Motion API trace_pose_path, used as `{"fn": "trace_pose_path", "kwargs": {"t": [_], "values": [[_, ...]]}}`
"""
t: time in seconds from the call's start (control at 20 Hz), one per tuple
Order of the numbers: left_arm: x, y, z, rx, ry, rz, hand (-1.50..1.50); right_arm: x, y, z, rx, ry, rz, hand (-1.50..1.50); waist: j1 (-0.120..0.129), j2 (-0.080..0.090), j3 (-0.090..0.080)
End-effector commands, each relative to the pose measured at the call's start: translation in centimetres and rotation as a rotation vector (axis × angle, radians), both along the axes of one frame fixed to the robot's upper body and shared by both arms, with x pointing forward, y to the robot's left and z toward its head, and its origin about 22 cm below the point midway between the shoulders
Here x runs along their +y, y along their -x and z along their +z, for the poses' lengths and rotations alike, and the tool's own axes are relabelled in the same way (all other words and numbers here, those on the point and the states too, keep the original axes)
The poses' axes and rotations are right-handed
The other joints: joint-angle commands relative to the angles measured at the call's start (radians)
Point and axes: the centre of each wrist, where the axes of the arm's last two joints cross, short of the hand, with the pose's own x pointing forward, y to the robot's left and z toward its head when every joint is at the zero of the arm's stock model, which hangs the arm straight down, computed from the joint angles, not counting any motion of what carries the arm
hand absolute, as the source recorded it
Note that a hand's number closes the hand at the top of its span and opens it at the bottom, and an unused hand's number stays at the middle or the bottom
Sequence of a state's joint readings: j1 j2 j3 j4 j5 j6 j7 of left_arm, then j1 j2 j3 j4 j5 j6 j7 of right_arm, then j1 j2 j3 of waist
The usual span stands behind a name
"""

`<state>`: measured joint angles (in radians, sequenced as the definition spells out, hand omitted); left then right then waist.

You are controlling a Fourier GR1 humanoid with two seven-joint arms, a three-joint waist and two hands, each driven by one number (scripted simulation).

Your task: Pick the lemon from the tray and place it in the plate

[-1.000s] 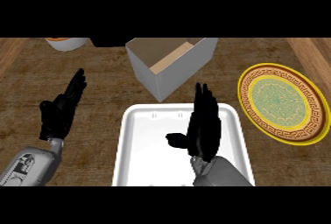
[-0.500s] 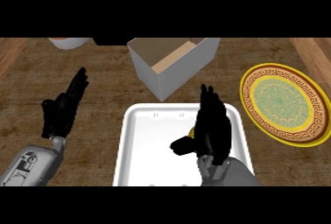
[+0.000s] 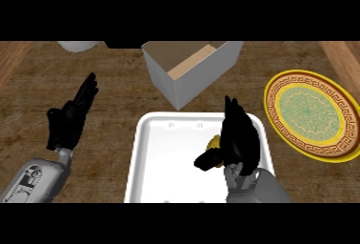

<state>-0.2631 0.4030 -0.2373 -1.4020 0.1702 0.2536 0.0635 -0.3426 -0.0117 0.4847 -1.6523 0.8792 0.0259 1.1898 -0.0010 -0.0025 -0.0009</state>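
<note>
A white tray [image 3: 162, 157] lies near the front of the counter. In it a yellow lemon [image 3: 215, 141] shows only as a sliver, mostly hidden behind my right hand [image 3: 237, 140]. That hand hovers over the tray's right half, fingers straight and pointing away, thumb out to the left just below the lemon. A round plate [image 3: 309, 112] with a yellow and red patterned rim sits to the right of the tray. My left hand [image 3: 70, 118] rests open at the left, fingers up, away from the tray.
An open grey box [image 3: 186, 66] with a tan inside stands just behind the tray. A pale round object [image 3: 77, 45] is cut off at the back left. Wooden strips border the counter at both sides.
My right hand has shifted slightly right and toward the front over the tray, and a sliver of the lemon now shows beside it. The left hand has stayed put.
</note>
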Motion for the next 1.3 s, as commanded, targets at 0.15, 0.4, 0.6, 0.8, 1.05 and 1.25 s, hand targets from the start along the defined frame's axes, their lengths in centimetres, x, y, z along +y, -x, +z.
{"fn": "trace_pose_path", "kwargs": {"t": [0.15, 0.4, 0.6, 0.8, 1.05, 1.25], "values": [[-0.7, -0.6, 0.8, -0.014, 0.011, 0.008, 0.0, 0.0, -0.1, -2.6, 0.212, 0.07, -0.104, -1.5, 0.0, 0.002, 0.001], [-1.0, 0.8, -0.4, -0.006, -0.001, -0.008, 0.0, -0.9, -1.4, -4.2, 0.258, 0.078, -0.085, -1.5, 0.006, 0.002, 0.001], [-1.9, -0.2, -0.3, -0.009, 0.006, -0.014, 0.0, 0.1, -0.3, -6.5, 0.289, 0.084, -0.114, -1.5, 0.004, 0.003, 0.001], [-0.6, 0.5, -0.1, -0.003, 0.0, 0.001, 0.0, -1.0, -0.3, -8.4, 0.292, 0.071, -0.118, -1.5, 0.006, 0.002, 0.001], [0.4, -0.5, -0.6, -0.019, -0.01, -0.004, 0.0, -1.7, -0.3, -7.8, 0.263, 0.073, -0.086, 1.5, -0.001, 0.002, 0.001], [-1.4, -0.2, -0.2, -0.003, -0.002, -0.017, 0.0, -0.3, 0.4, -9.6, 0.206, 0.133, -0.095, 1.5, 0.002, 0.002, 0.001]]}}
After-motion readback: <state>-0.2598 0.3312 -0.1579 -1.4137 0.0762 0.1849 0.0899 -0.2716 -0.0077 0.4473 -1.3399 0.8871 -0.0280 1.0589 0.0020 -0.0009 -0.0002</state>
